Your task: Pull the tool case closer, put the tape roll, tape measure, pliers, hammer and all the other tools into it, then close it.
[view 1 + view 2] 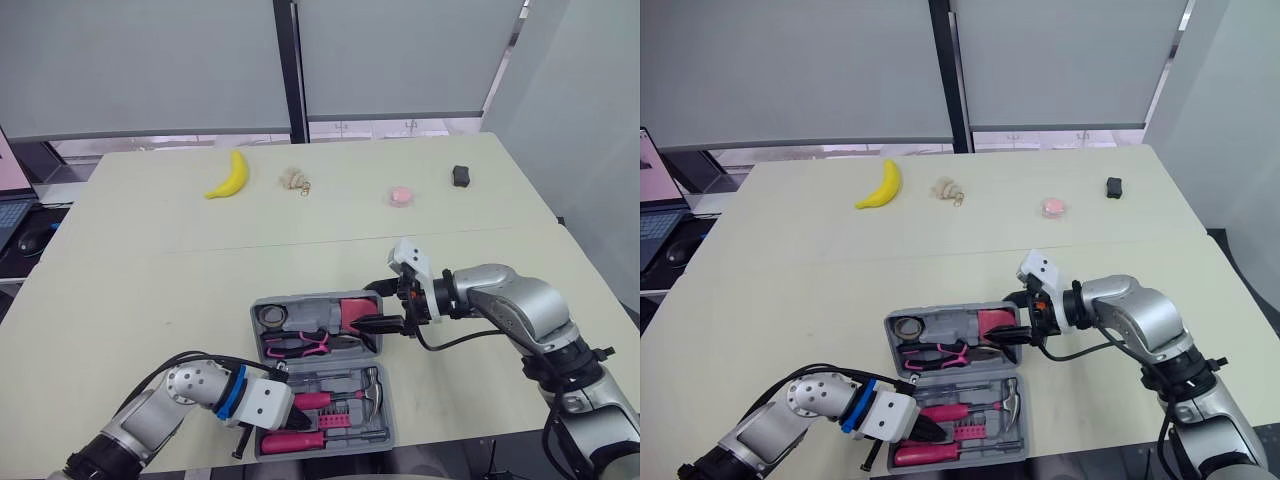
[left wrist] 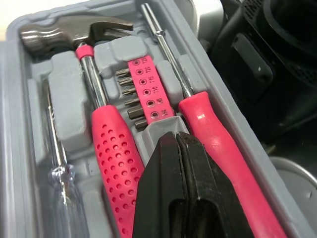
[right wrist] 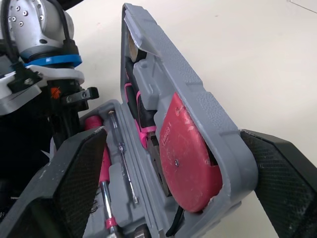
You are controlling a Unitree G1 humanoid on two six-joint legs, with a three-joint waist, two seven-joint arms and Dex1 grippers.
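Note:
The grey tool case [image 1: 262, 318] lies open near the table's front edge. Its far half holds the tape roll [image 1: 272, 316], the pink-handled pliers [image 1: 295, 346] and the red tape measure [image 1: 353, 313]. Its near half holds the hammer [image 2: 64, 34], a pink screwdriver [image 1: 300, 441] and a strip of bits [image 2: 143, 87]. My right gripper [image 1: 383, 306] is open and straddles the far half's right edge. In the right wrist view that half stands tilted up, with one fingertip [image 3: 277, 173] against its rim. My left gripper [image 2: 176, 139] is shut and empty, low over the near half beside the hammer's handle.
Along the table's far side lie a banana [image 1: 229, 175], a small beige object [image 1: 294, 179], a pink round object [image 1: 401, 195] and a small black object [image 1: 460, 175]. A laptop [image 1: 10, 215] and a mouse [image 1: 33, 238] sit off the table to the left.

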